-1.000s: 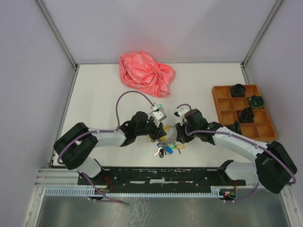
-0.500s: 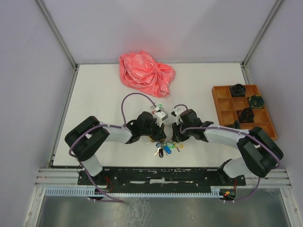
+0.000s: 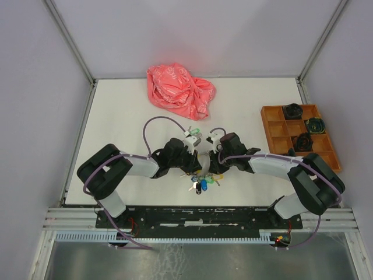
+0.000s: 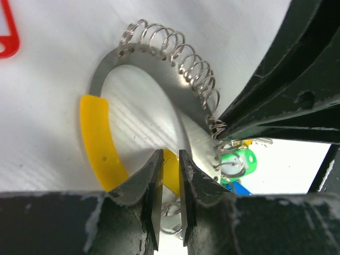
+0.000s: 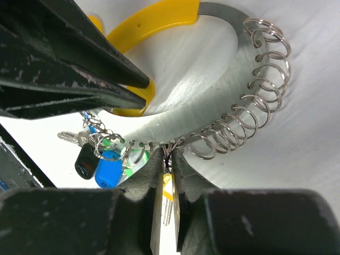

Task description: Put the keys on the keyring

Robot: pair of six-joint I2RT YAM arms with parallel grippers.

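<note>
The keyring (image 4: pixel 159 71) is a wide flat silver band with a yellow section (image 4: pixel 95 138), several small wire loops and a bunch of blue, green and black tags (image 5: pixel 109 162). My left gripper (image 4: pixel 170 157) is shut on the yellow section. My right gripper (image 5: pixel 168 154) is shut on the small loops at the band's edge (image 5: pixel 234 90), with a yellow tag between its fingers. From above, both grippers (image 3: pixel 195 160) (image 3: pixel 212 165) meet over the bunch (image 3: pixel 201 184). A red tag (image 4: pixel 6 37) lies on the table at the left. A green-tagged key (image 3: pixel 195 131) lies just behind the left gripper.
A crumpled pink bag (image 3: pixel 179 90) lies at the back of the white table. An orange compartment tray (image 3: pixel 274 125) holding dark objects stands at the right. The right gripper's black fingers (image 4: pixel 287 90) crowd the left wrist view.
Both grippers have drawn closer together over the keyring. The right arm has folded in toward the middle, and the hanging bunch has shifted slightly.
</note>
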